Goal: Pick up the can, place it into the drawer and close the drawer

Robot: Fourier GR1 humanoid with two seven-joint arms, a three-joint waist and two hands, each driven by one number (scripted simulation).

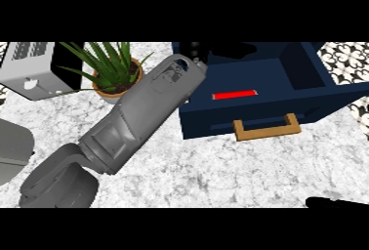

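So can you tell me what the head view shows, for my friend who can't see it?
The robot's left forearm stretches across a marble counter to an open dark blue drawer with a wooden handle; a red thing shows at the drawer. The left hand is mostly hidden at the drawer's back. A potted plant and toaster stand left, and the right hand rests bottom right.

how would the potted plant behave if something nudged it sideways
The potted plant would probably slide before tipping, since its pot looks low and wide. Its long thin leaves spread past the rim, so they would likely just bend when touched. If tipped, the round pot could roll on the counter.
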